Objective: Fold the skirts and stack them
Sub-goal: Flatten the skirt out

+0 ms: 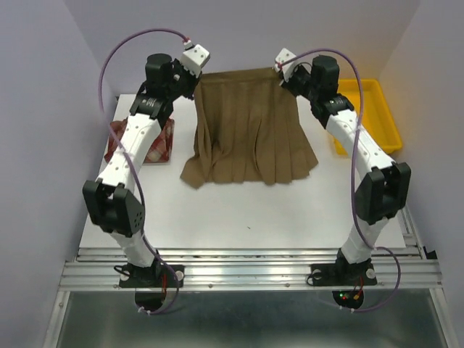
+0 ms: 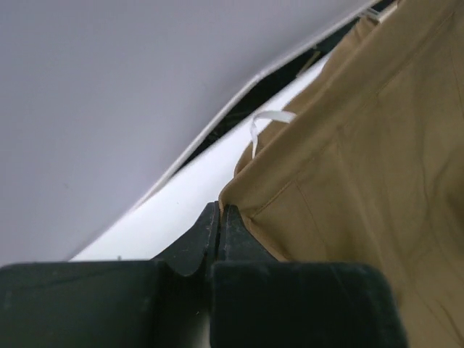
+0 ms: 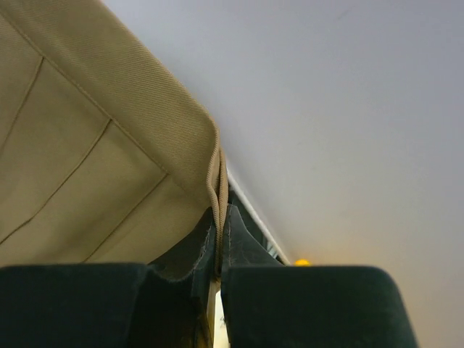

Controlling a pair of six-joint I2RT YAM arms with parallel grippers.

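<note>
The tan-brown skirt [image 1: 250,130] hangs by its waistband between both arms at the back of the table, its pleated hem resting on the white tabletop [image 1: 246,210]. My left gripper [image 1: 201,72] is shut on the waistband's left corner, seen as tan cloth [image 2: 362,159] by the closed fingertips [image 2: 220,212]. At the right corner my right gripper [image 1: 278,70] is shut on the doubled waistband edge [image 3: 215,174]. The red-and-cream plaid skirt [image 1: 163,143] lies folded at the table's left edge, mostly hidden under the left arm.
A yellow plastic tray [image 1: 380,116] stands at the back right, beside the right arm. Grey walls [image 1: 43,109] close in on the left, back and right. A white hanging loop [image 2: 264,123] dangles inside the waistband.
</note>
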